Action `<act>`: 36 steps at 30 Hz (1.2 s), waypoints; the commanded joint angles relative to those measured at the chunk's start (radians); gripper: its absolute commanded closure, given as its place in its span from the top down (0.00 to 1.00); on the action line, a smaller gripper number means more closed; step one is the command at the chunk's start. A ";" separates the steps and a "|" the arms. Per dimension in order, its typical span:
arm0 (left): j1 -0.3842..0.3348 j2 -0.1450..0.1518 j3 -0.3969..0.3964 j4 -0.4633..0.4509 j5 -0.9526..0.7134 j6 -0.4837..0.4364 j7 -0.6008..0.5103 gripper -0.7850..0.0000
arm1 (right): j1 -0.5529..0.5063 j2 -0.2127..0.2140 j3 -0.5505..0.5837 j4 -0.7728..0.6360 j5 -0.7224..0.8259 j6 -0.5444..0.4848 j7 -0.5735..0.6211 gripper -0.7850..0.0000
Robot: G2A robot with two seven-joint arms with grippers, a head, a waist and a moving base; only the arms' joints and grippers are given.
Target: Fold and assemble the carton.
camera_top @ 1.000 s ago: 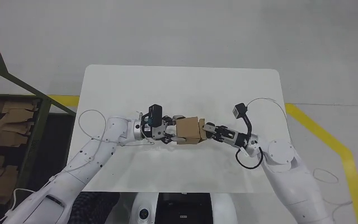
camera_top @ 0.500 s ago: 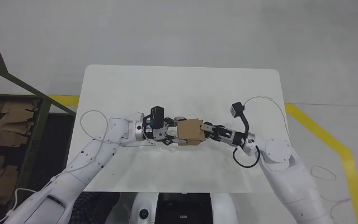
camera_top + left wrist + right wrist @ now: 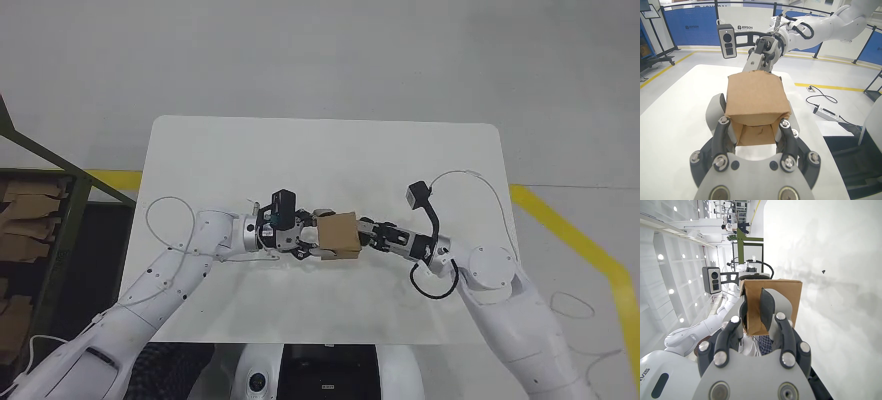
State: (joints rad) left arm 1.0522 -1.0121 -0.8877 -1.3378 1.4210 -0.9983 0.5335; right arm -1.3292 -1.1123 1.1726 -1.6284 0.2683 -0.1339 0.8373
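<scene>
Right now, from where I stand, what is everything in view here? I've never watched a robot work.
carton: one, brown, open-ended, over the table's middle, between the two hands.
table: one, white, under both arms.
cardboard pieces: several, brown, stacked beside the table on the left arm's side.
floor line: yellow, on the grey floor by the table.
power brick: one, grey, with a black cable, on the floor.
left hand: grey and black, gripping the carton's open end.
right hand: grey and black, opening at the carton's opposite end.
</scene>
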 commanded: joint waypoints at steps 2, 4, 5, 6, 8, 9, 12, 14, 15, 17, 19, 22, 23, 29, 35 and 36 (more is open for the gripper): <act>-0.001 0.000 -0.006 0.010 -0.008 -0.001 0.002 0.64 | -0.014 0.004 0.018 -0.008 0.000 -0.004 -0.007 0.35; -0.001 0.000 -0.010 0.015 -0.011 0.001 0.002 0.64 | -0.028 0.007 0.033 -0.017 0.000 -0.007 -0.011 0.34; 0.000 0.000 -0.012 0.016 -0.011 0.001 0.002 0.64 | -0.034 0.008 0.040 -0.022 0.000 -0.008 -0.013 0.33; 0.000 0.000 -0.014 0.018 -0.011 0.002 0.002 0.64 | -0.041 0.010 0.049 -0.026 -0.001 -0.009 -0.018 0.33; 0.002 0.000 -0.018 0.024 -0.009 0.006 0.001 0.65 | -0.053 0.013 0.065 -0.034 0.001 -0.010 -0.022 0.32; 0.002 0.000 -0.019 0.027 -0.004 0.011 -0.003 0.64 | -0.059 0.014 0.072 -0.038 0.001 -0.012 -0.025 0.31; 0.004 0.000 -0.021 0.043 0.002 0.019 -0.005 0.65 | -0.070 0.016 0.083 -0.046 0.003 -0.016 -0.027 0.28; 0.003 -0.001 -0.020 0.052 0.017 0.035 -0.011 0.64 | -0.073 0.017 0.083 -0.047 0.005 -0.017 -0.026 0.26; 0.004 -0.002 -0.018 0.057 0.021 0.039 -0.010 0.64 | -0.072 0.017 0.080 -0.045 0.005 -0.017 -0.024 0.26; 0.003 -0.003 -0.014 0.067 0.043 0.056 -0.015 0.64 | -0.069 0.016 0.074 -0.040 0.005 -0.019 -0.023 0.26; 0.004 -0.004 -0.010 0.077 0.052 0.061 -0.005 0.64 | -0.065 0.015 0.069 -0.029 0.005 -0.020 -0.024 0.25; 0.002 -0.005 -0.006 0.091 0.081 0.083 -0.001 0.65 | -0.058 0.014 0.063 -0.014 0.009 -0.022 -0.025 0.24; 0.002 -0.005 -0.005 0.098 0.088 0.088 0.002 0.65 | -0.057 0.014 0.062 -0.010 0.009 -0.023 -0.026 0.24; -0.002 -0.008 0.009 0.132 0.131 0.099 0.015 0.64 | -0.054 0.013 0.055 -0.003 0.013 -0.028 -0.021 0.23; -0.008 -0.010 0.020 0.197 0.151 0.099 0.034 1.00 | -0.049 0.012 0.044 0.006 0.016 -0.035 -0.016 0.22; -0.008 -0.011 0.020 0.206 0.147 0.095 0.039 1.00 | -0.047 0.011 0.041 0.010 0.017 -0.037 -0.015 0.22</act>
State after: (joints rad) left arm 1.0447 -1.0226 -0.8679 -1.1386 1.5701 -0.9012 0.5689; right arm -1.3779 -1.1006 1.2153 -1.6211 0.2845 -0.1696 0.8221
